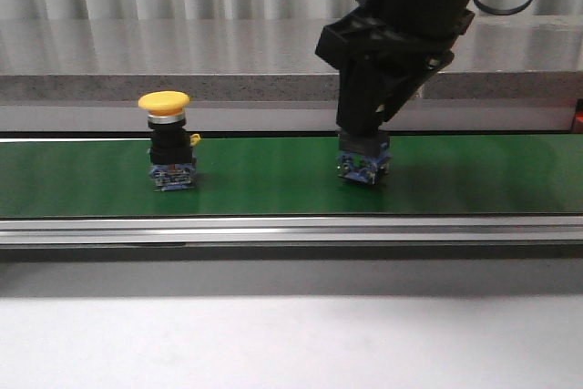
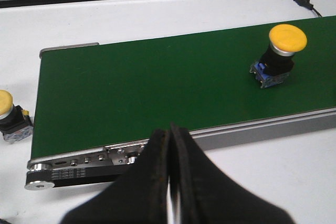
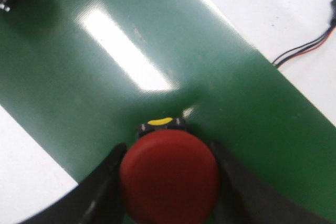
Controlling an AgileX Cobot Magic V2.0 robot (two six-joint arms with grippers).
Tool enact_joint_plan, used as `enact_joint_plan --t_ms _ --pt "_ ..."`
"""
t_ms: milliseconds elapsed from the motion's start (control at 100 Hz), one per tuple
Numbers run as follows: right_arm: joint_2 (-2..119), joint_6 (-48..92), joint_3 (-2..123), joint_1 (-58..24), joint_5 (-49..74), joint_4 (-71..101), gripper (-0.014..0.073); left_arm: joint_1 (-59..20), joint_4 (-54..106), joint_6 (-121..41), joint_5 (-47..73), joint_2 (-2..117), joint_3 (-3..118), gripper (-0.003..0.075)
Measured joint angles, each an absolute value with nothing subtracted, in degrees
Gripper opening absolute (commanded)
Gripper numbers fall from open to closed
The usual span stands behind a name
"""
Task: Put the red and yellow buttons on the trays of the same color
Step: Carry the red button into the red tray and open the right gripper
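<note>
White worktop (image 2: 157, 19) under a long green conveyor belt (image 1: 273, 179), silver-railed along the near edge. Right arm reaching down from above onto the belt's right half, right gripper (image 3: 169, 182) with jaws spread either side of the red button (image 3: 169, 174), pressed against its round cap; only the blue base showing below in the front view. Left gripper (image 2: 170, 182) held off the belt's end, over the worktop, jaws pressed together and empty. Yellow button (image 1: 165, 138) upright on the belt's left half, well apart from the red one: mushroom cap, black body, blue base. Second yellow-capped button (image 2: 11, 116) on the worktop just beside the belt's end. Black cable (image 3: 304, 45) across the worktop past the belt's edge.
</note>
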State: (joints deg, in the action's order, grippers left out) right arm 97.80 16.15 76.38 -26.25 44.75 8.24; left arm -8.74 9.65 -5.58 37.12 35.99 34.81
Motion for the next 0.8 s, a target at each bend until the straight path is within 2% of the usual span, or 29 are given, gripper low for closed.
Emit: enact_joint_plan --t_ms 250,800 --pt "92.5 2.7 76.4 -18.8 44.8 1.4 0.0089 -8.7 9.6 -5.6 37.1 36.0 34.8 -0.002" --pt "90.8 1.0 76.4 11.3 43.0 0.0 0.0089 -8.7 9.6 -5.6 37.1 36.0 34.8 -0.002"
